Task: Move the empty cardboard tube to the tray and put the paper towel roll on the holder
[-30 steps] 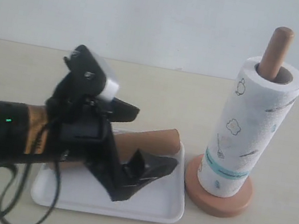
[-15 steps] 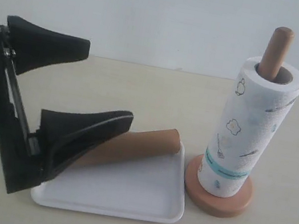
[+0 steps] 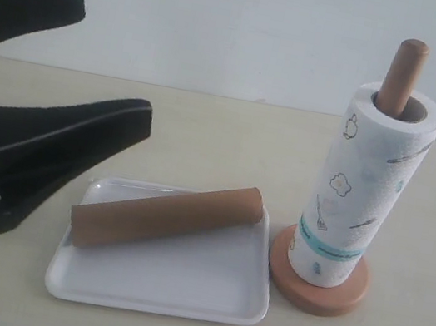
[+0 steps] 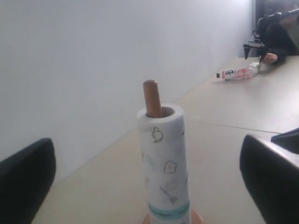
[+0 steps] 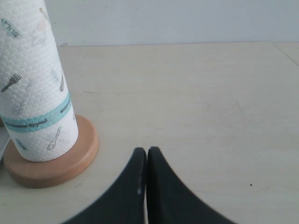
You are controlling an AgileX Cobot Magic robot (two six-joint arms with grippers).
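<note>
The empty cardboard tube [image 3: 166, 216] lies slanted across the white tray [image 3: 168, 304], with nothing holding it. The paper towel roll [image 3: 365, 189] stands upright on the holder, whose post [image 3: 404, 73] sticks out of its core and whose disc base [image 3: 314, 297] rests just right of the tray. My left gripper [image 3: 117, 65] looms open at the left, above and clear of the tray, and nothing is between its fingers [image 4: 25, 182]. The left wrist view faces the roll [image 4: 164, 158] from a distance. Beside the holder base [image 5: 74, 156], my right gripper [image 5: 147, 152] is shut and empty.
The light table top runs to a white wall behind. Far down the table in the left wrist view lie a plastic bottle [image 4: 236, 73] and dark equipment [image 4: 273, 32]. The tray's right rim nearly touches the holder base.
My left gripper has drawn back to the left and up, away from the tube, still open. The tube stays on the tray; roll and holder are unmoved.
</note>
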